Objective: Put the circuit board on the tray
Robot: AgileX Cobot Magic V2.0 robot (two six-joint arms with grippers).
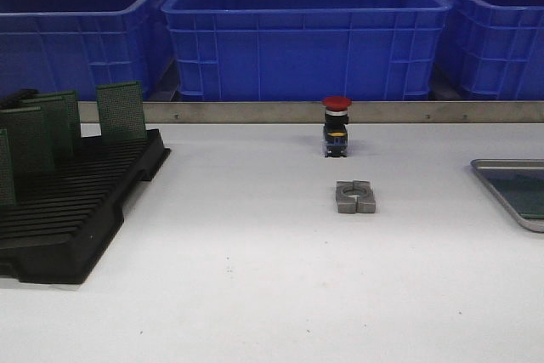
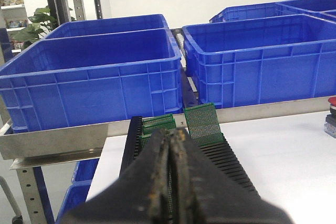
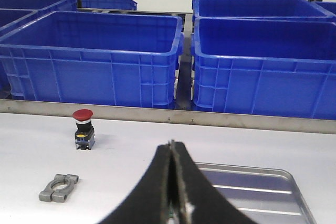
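Materials and finishes seen on the tabletop (image 1: 255, 295)

The tabletop is finished in smooth matt white. The tray (image 3: 252, 182) is formed of silver-grey metal with a soft sheen and pale ridges. The rack (image 1: 76, 210) is moulded in matt black plastic; the circuit boards (image 1: 121, 110) are dotted green. The bins (image 1: 306, 40) are made of glossy blue plastic. The clamp (image 1: 355, 196) is cast in dull grey metal.

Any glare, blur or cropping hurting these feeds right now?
Front view: even light, faint shadows, the tray cropped at the right edge. Left wrist view: shut left claw blurred, blocking the rack. Right wrist view: soft sheen on the tray; right claw blurred.
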